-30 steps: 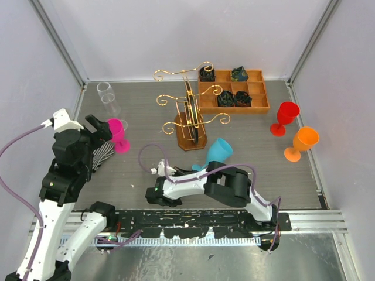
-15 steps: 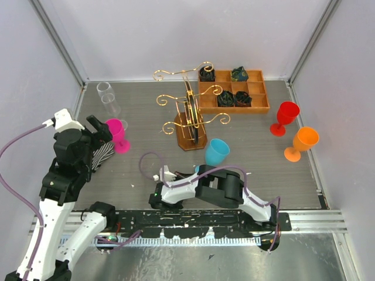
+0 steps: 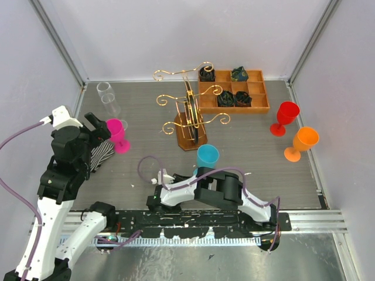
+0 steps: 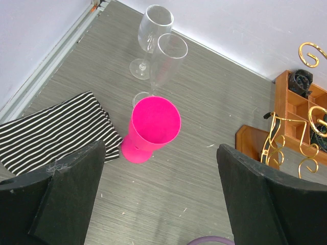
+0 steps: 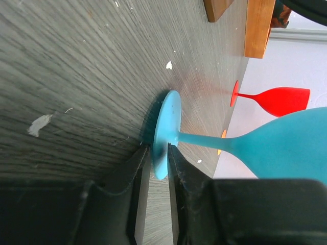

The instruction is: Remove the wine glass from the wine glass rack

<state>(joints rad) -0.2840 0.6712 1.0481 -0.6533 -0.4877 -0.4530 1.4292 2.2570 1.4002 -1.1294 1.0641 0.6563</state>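
- The blue wine glass [image 3: 207, 157] stands upright on the worktop [image 3: 263, 170], just in front of the wine glass rack [image 3: 190, 120] and clear of its gold arms. The lift-off looks done, so letting go is the step in hand.
- The right tool [image 5: 158, 153] straddles the glass's foot low at the worktop. Its jaws are barely apart, and I cannot tell whether they pinch the foot or have freed it.
- To do it well, open fully first. Then draw back level, away from the rack, so nothing clips the foot and tips the tall glass.
- The left tool [image 4: 161, 163] hangs wide apart and empty, left of the rack, above a pink glass [image 4: 153, 127].
- The surface is flat grey wood-grain, likely slick under a plastic foot. Pale walls box in the worktop behind and beside the rack.
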